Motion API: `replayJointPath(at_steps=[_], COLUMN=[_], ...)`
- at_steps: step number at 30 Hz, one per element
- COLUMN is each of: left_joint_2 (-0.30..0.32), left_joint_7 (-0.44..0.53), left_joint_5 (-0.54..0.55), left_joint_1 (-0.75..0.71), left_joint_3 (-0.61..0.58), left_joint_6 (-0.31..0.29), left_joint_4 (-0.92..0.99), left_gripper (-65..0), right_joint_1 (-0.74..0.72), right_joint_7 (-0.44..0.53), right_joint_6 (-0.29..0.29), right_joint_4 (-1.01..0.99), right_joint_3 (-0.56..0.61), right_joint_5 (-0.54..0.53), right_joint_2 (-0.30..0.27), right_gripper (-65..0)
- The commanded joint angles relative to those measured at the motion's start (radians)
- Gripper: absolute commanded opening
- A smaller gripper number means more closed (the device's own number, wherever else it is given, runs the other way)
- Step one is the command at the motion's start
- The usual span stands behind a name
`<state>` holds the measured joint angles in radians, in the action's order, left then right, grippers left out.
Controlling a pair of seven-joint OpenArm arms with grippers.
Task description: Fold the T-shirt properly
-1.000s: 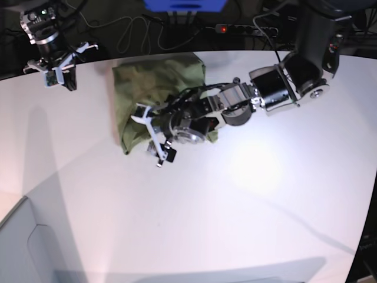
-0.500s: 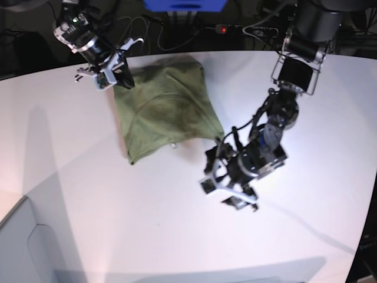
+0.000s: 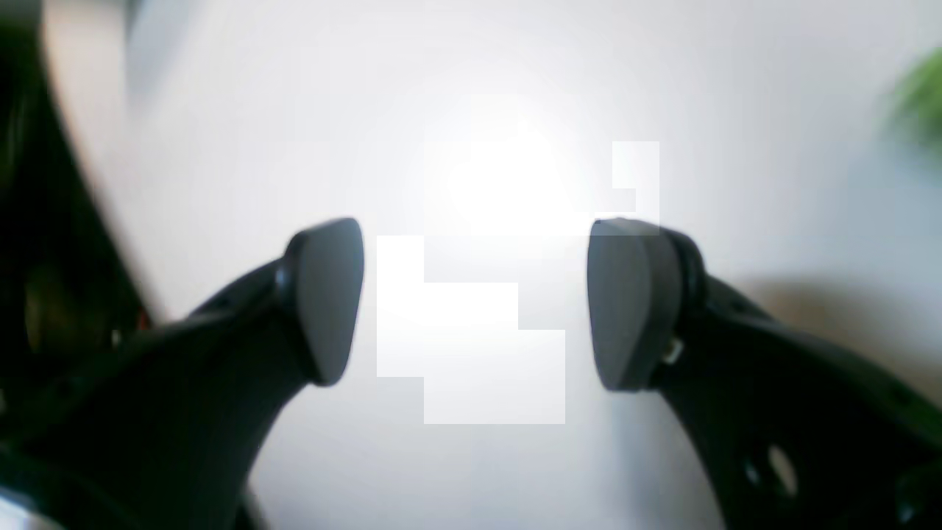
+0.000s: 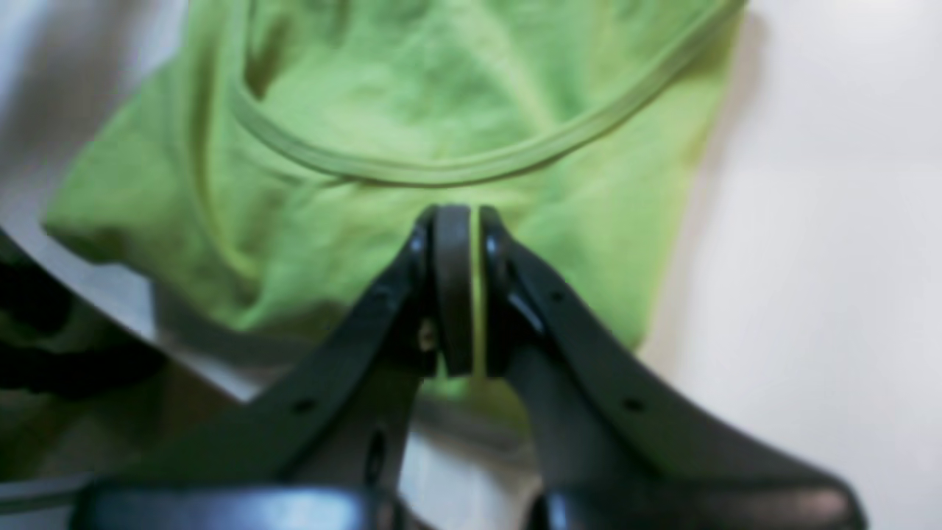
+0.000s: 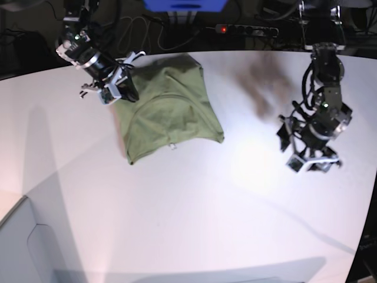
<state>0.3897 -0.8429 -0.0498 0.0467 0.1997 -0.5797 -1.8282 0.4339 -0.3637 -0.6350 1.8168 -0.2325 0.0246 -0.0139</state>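
Observation:
The olive-green T-shirt [image 5: 168, 112] lies folded into a rough trapezoid at the back left of the white table [image 5: 194, 212]. My right gripper [image 5: 122, 89] hovers above the shirt's back left corner. In the right wrist view its fingers [image 4: 452, 287] are closed to a thin slit [image 4: 475, 287] over the cloth [image 4: 441, 110], just below a curved seam. I cannot tell if cloth is pinched. My left gripper [image 5: 307, 160] hovers over bare table at the right, away from the shirt. Its pads [image 3: 331, 294] stand wide apart and empty [image 3: 475, 302]. The shirt is a green blur at that view's right edge [image 3: 916, 96].
A power strip [image 5: 247, 29] and loose cables [image 5: 132, 32] lie beyond the table's back edge. A blue object [image 5: 185, 5] stands at the top centre. A grey panel [image 5: 17, 247] fills the front left corner.
My left arm has swung right, from over the cloth to the table's right side. My right gripper has come down from the back left to hover above the shirt's corner.

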Motion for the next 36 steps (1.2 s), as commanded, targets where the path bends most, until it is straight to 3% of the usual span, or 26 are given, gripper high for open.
replayJointPath(at_steps=[1,6,10,20,26,30,36], left_joint_2=[0.001,-0.044,-0.059,-0.057,-0.059,-0.059,-0.082], left_joint_7=[0.03,0.024,0.023,0.023,0.023,0.023,0.023], left_joint_5=[0.014,0.014,0.014,0.014,0.014,0.014,0.014], left_joint_1=[-0.005,-0.075,-0.095,-0.158,-0.193,-0.227,-0.301], left_joint_3=[0.048,0.295,0.384,0.399,0.399,0.399,0.436], left_joint_6=[0.004,0.004,0.004,0.004,0.004,0.004,0.004], left_joint_4=[-0.028,-0.026,-0.026,-0.034,-0.034,-0.034,-0.034], left_gripper=[-19.8,-19.8,-19.8,-19.9,-19.9,-19.9,-19.9], right_joint_1=[-0.008,-0.039,-0.023,0.053,0.101,0.107,0.116], right_joint_7=[0.022,0.024,0.025,0.03,0.179,0.183,0.183], right_joint_6=[-0.007,-0.009,-0.01,-0.01,-0.01,-0.01,-0.01], right_joint_4=[0.008,-0.098,-0.139,-0.107,-0.025,0.056,0.114], right_joint_3=[-0.021,-0.071,-0.072,-0.072,-0.077,-0.06,0.172], right_joint_5=[-0.016,-0.021,-0.021,-0.022,-0.022,-0.022,-0.019], right_joint_2=[-0.022,-0.054,-0.062,-0.036,-0.041,-0.034,-0.041], right_gripper=[-64.9,-64.9,-64.9,-64.9,-64.9,-64.9,-64.9])
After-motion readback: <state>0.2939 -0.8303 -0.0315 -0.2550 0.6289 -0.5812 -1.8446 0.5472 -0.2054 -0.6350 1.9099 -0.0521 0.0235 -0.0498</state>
